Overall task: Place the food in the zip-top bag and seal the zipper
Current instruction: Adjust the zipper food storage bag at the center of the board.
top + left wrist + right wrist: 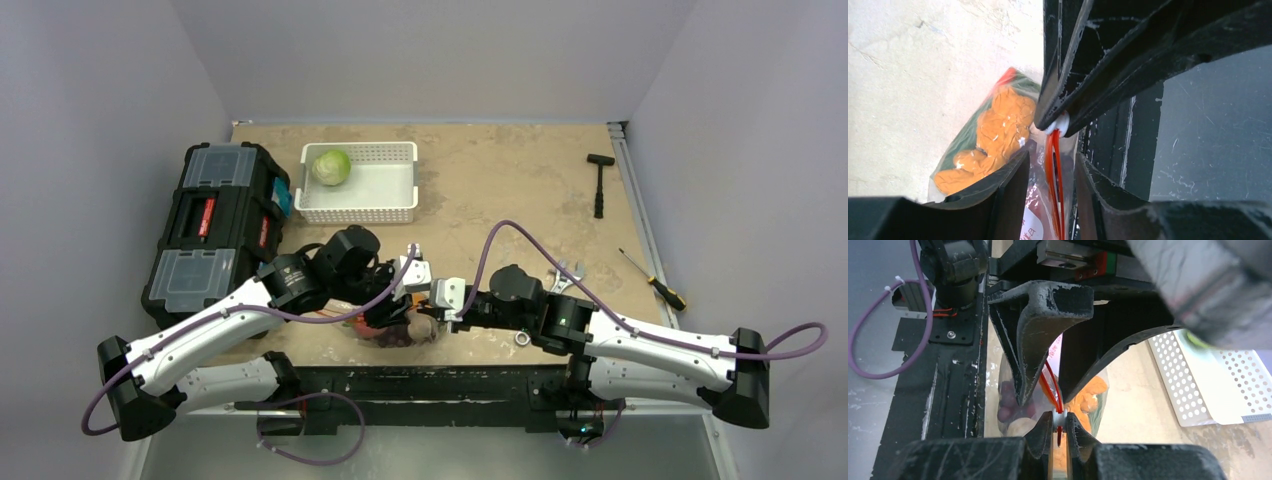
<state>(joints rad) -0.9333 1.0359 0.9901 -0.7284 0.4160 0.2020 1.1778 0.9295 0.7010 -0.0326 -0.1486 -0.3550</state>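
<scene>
Right claw (1059, 419) clamped tight on the zipper (1054, 190) at its white slider (1058, 415) | left claw (1052, 159) parted, straddling the strip just beside it | zip-top bag (1035, 200) under both claws, carrot (998, 132) and grapes (1008, 400) inside

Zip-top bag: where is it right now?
Top view: the zip-top bag lies centre at the near edge of the table, between the left tool and the right tool, which pinches its zipper.

L gripper (1052, 165) jaws apart, straddling zipper (1054, 192).
</scene>
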